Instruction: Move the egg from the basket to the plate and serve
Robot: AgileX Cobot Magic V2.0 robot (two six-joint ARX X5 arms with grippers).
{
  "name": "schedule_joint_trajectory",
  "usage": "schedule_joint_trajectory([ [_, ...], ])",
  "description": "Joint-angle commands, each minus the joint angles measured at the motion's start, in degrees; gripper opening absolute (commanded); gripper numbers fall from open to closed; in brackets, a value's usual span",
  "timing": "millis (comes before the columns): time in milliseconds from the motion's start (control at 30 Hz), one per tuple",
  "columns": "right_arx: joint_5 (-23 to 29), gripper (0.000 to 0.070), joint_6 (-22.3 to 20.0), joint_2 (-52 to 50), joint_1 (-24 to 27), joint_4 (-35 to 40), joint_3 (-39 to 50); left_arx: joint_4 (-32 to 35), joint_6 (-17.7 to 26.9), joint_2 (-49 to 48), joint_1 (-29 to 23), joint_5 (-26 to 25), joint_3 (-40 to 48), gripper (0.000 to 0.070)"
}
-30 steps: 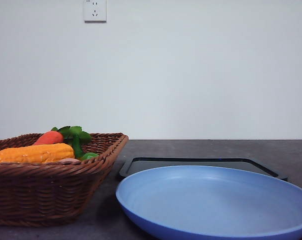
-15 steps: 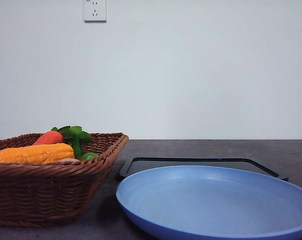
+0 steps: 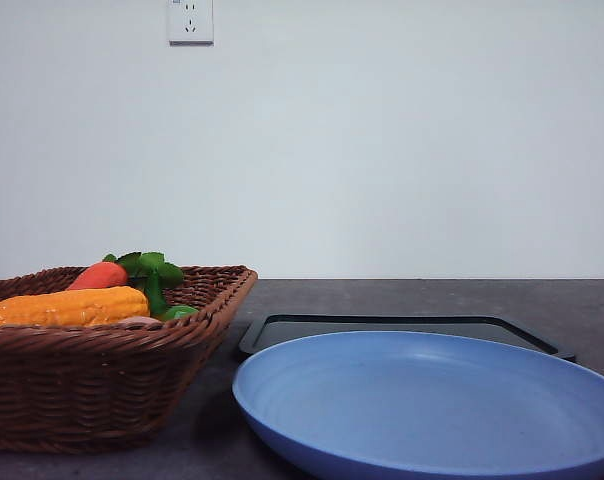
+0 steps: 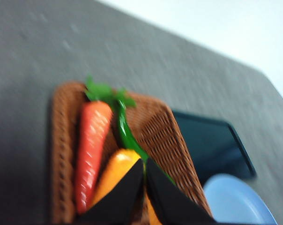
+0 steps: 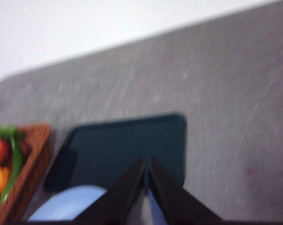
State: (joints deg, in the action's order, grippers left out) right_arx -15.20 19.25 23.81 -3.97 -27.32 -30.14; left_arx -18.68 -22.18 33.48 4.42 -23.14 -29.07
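A: Where do we reckon the egg (image 3: pixel 137 319) is?

B: In the front view we make out 1 pale pinkish sliver just behind the braided rim of the basket (image 3: pixel 102 385), tucked against the corn (image 3: pixel 67 306) at the cob's 4 o'clock. We take that for the egg, though most of it is hidden. The carrot (image 3: pixel 97 276) lies beyond, at the corn's 12 o'clock.

A: And the plate (image 3: pixel 432 400)?

B: Bare, at the basket's 3 o'clock, just beside it, with the black tray (image 3: pixel 382 325) at the plate's 12 o'clock.

A: What about our claws?

B: The left gripper (image 4: pixel 144 161) hangs short of the basket, its 2 fingers pressed together on nothing. The right gripper (image 5: pixel 146 161) sits short of the tray and to the right of the plate, likewise closed and holding nothing.

A: How do we expect the egg to handle?

B: Light, rigid, smooth and rounded, so likely to squirt out of a hard pinch, and to roll once it is set down. If it is a real egg, the shell would crack under force.

A: So where do we hold it?

B: Across its widest belly, the 2 fingers on opposite sides, squeezing gently. With the corn crowding it, we would spread the left fingers first and come down on the side clear of the cob.
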Motion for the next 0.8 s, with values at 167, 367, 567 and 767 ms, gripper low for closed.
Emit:
schedule_joint_trajectory([
  [167, -8.21, 0.0000, -5.31, 11.18, 0.02, -7.49, -6.21, -7.92, 6.41, 11.37, 5.53, -6.84, -6.82, 0.0000],
  [367, -12.03, 0.0000, -8.75, 19.78, -0.02, -11.01, -6.38, -9.97, 6.78, 17.54, 10.66, -9.87, -8.78, 0.0005],
  [567, -13.75, 0.0176, -10.04, 28.60, -1.22, -12.27, -6.28, -8.90, 6.87, 19.64, 13.59, -9.85, -8.78, 0.0208],
  [767, -13.72, 0.0210, -10.30, 37.83, -5.18, -12.02, -6.18, -8.23, 6.28, 20.13, 14.44, -9.83, -8.78, 0.0280],
])
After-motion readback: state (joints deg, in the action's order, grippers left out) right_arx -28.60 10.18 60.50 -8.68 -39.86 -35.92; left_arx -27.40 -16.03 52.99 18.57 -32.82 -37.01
